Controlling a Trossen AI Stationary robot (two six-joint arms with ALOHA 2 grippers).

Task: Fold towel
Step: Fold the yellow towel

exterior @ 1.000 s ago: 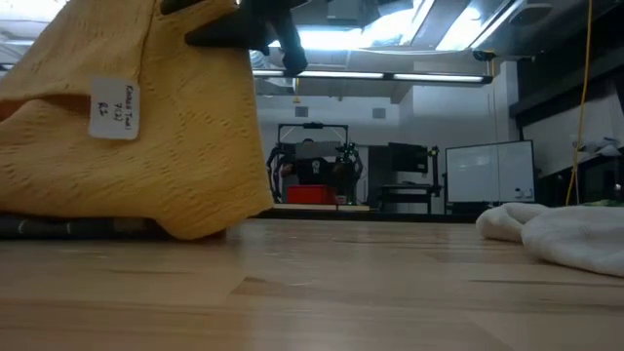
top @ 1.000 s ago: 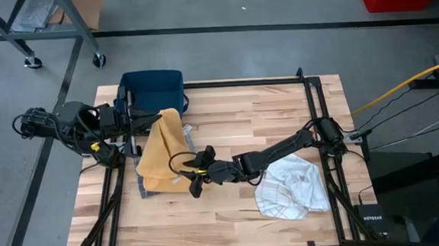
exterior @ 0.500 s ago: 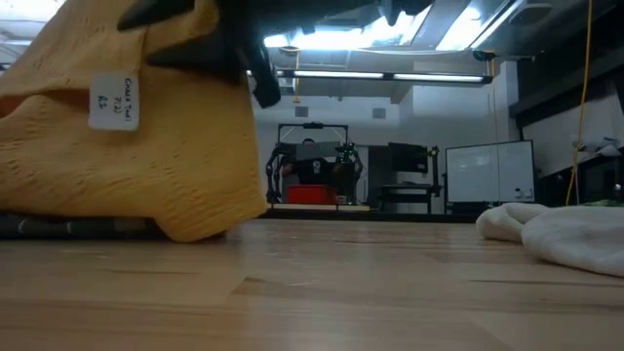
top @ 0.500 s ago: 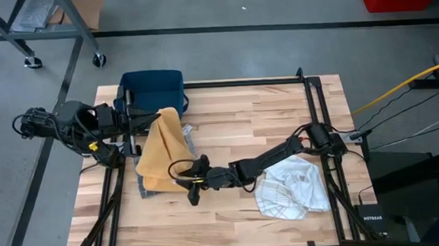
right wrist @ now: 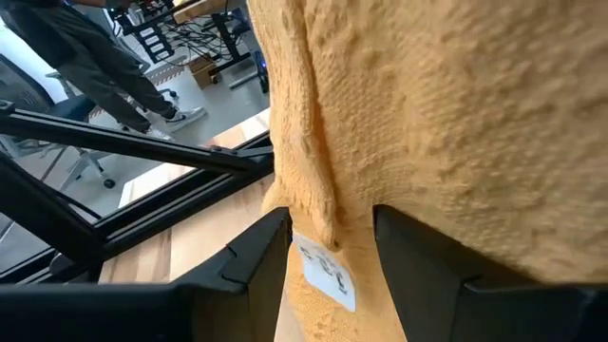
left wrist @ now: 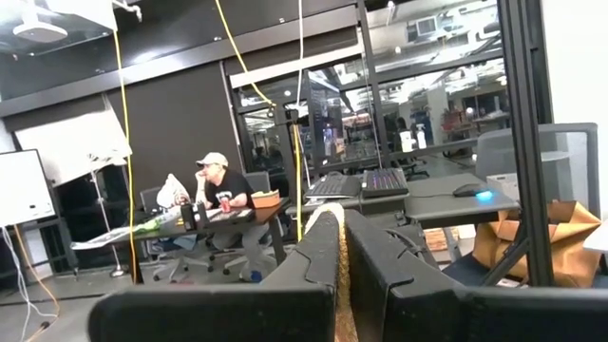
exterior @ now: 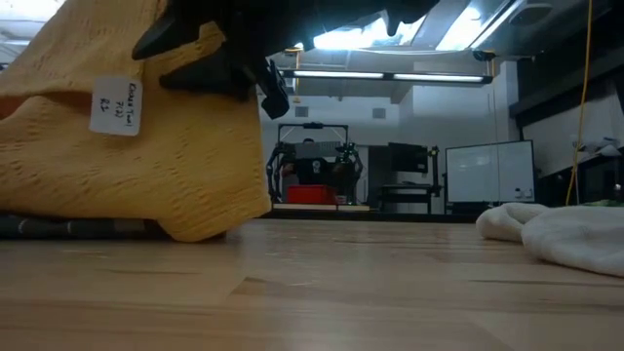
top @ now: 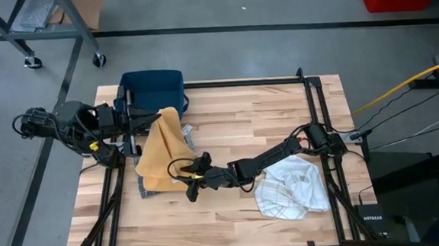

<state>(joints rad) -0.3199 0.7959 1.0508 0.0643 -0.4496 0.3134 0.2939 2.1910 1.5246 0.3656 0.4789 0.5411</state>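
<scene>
- Yellow towel (top: 162,151) hung at the table's (top: 265,112) left side, its far top corner lifted and its lower part heaped on a dark folded cloth (top: 144,190).
- My left gripper (top: 137,119) was clamped together on that raised corner; a strip of yellow weave showed between my fingers (left wrist: 318,256).
- My right gripper (top: 193,176) sat at the towel's near-right edge, jaws apart, a fold of towel and its white tag (right wrist: 328,273) lying between them, not yet pinched.
- White towel (top: 292,186) lay crumpled well apart at the near right.
- Risk, as I judged it: closing here could catch only the tag or one thin layer, which would slip out under pull.
- Second risk: dragging the edge might tug the dark cloth along underneath.
</scene>
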